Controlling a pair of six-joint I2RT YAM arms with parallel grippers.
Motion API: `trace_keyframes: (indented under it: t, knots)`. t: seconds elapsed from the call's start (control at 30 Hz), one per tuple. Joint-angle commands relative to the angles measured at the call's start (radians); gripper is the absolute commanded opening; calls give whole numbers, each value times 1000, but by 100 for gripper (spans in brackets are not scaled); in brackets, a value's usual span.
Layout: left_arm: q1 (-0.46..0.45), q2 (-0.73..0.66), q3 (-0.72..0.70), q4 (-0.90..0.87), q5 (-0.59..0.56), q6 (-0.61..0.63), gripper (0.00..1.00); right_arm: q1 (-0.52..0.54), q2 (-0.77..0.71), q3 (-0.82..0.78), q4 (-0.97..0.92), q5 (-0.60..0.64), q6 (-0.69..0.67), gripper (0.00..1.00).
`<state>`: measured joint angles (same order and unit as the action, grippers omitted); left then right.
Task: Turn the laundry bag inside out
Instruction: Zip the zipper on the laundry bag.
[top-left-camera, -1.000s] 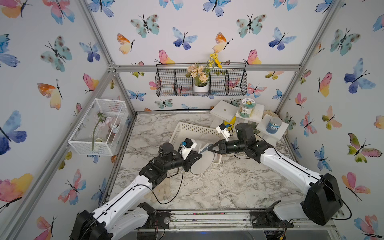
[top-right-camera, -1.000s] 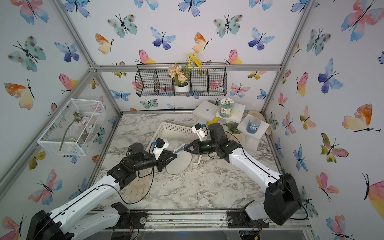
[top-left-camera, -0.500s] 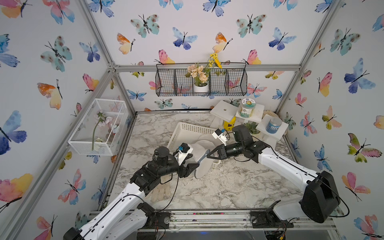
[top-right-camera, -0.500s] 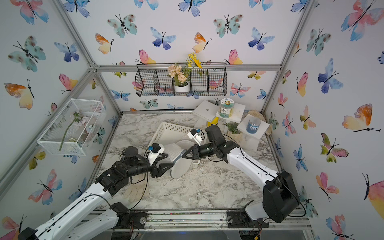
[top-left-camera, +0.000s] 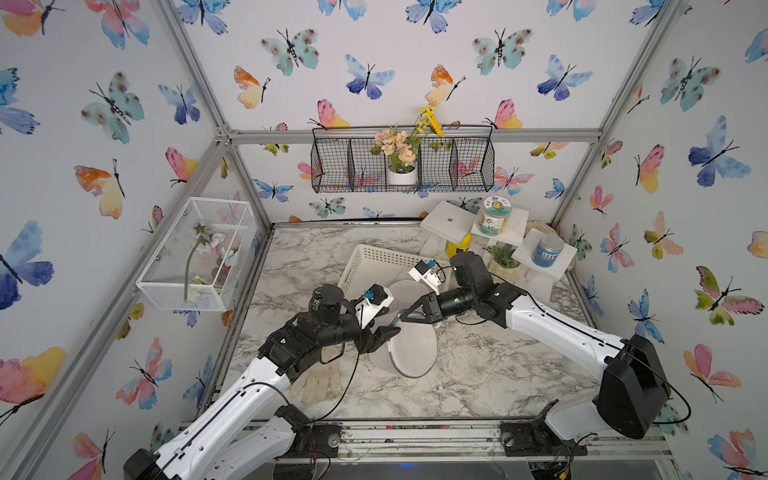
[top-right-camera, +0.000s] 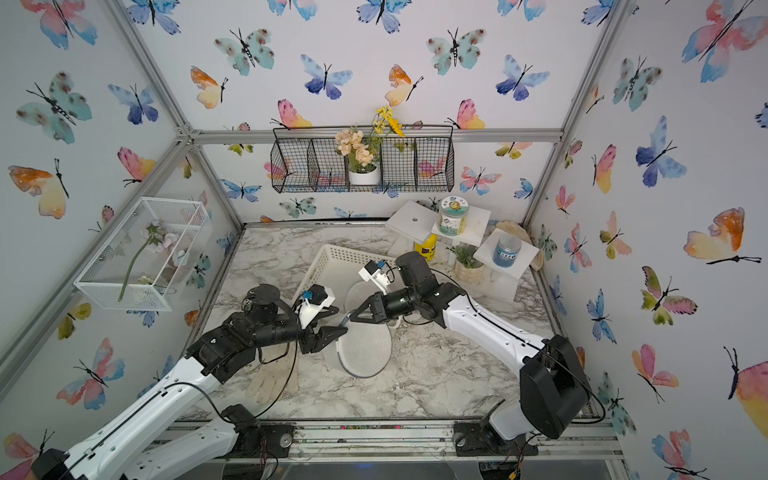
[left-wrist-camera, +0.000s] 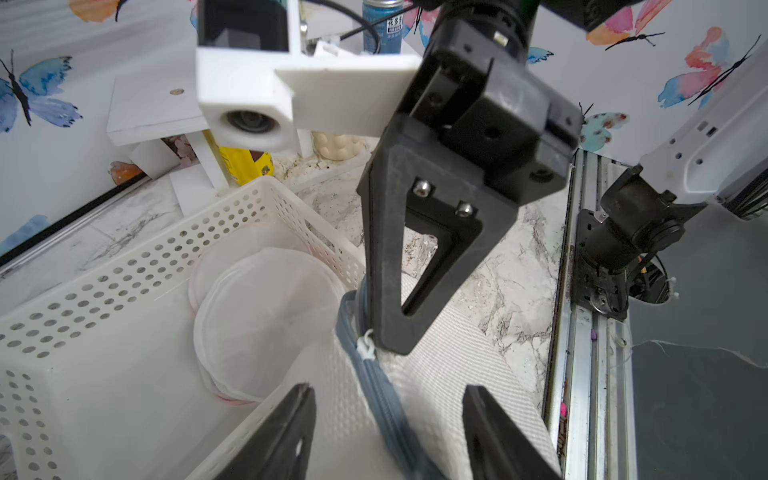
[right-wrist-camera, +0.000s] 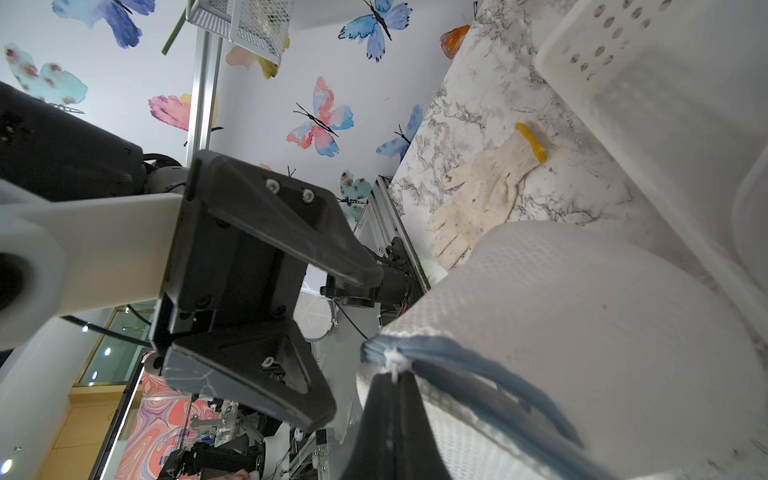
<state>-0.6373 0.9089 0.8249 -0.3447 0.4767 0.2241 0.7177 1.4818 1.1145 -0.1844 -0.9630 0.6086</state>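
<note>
The laundry bag (top-left-camera: 413, 347) (top-right-camera: 365, 347) is a round white mesh pouch with a blue-grey zipper, hanging from my right gripper above the marble table in front of the basket. My right gripper (top-left-camera: 402, 318) (right-wrist-camera: 395, 415) is shut on the white zipper pull (right-wrist-camera: 392, 363) at the bag's far-left rim. My left gripper (top-left-camera: 388, 334) (left-wrist-camera: 388, 415) stands open at the bag's left edge. Its fingers (left-wrist-camera: 291, 432) straddle the zipper line (left-wrist-camera: 386, 399) without closing on it. The bag's textured side (left-wrist-camera: 449, 374) (right-wrist-camera: 582, 332) fills the near part of both wrist views.
A white perforated basket (top-left-camera: 376, 250) (left-wrist-camera: 124, 270) behind the bag holds other sheer round mesh bags (left-wrist-camera: 266, 307). A white work glove (top-left-camera: 320, 380) (right-wrist-camera: 482, 195) lies under my left arm. White stands with jars (top-left-camera: 492, 218) crowd the back right corner.
My left gripper has opened and drawn back toward the front. The right gripper has carried the bag's zipper end forward, and the bag now hangs nearer the front, off the basket's edge.
</note>
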Motion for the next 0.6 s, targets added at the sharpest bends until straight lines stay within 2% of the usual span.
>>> trace_keyframes:
  t: [0.0, 0.2, 0.3, 0.43, 0.57]
  knots:
    - [-7, 19, 11, -28, 16, 1, 55, 9, 6, 41, 38, -32, 2, 2]
    - [-7, 27, 13, -27, -44, 12, 35, 11, 3, 38, 39, -40, -4, 2]
    - [-7, 34, 19, -26, -43, 20, 19, 11, 1, 39, 31, -29, -11, 2]
    - [-7, 45, 29, -35, -36, 20, 1, 11, -17, 38, 6, 64, -26, 2]
    - [-7, 47, 33, -44, -23, 17, 0, 3, -49, 8, -10, 203, -11, 2]
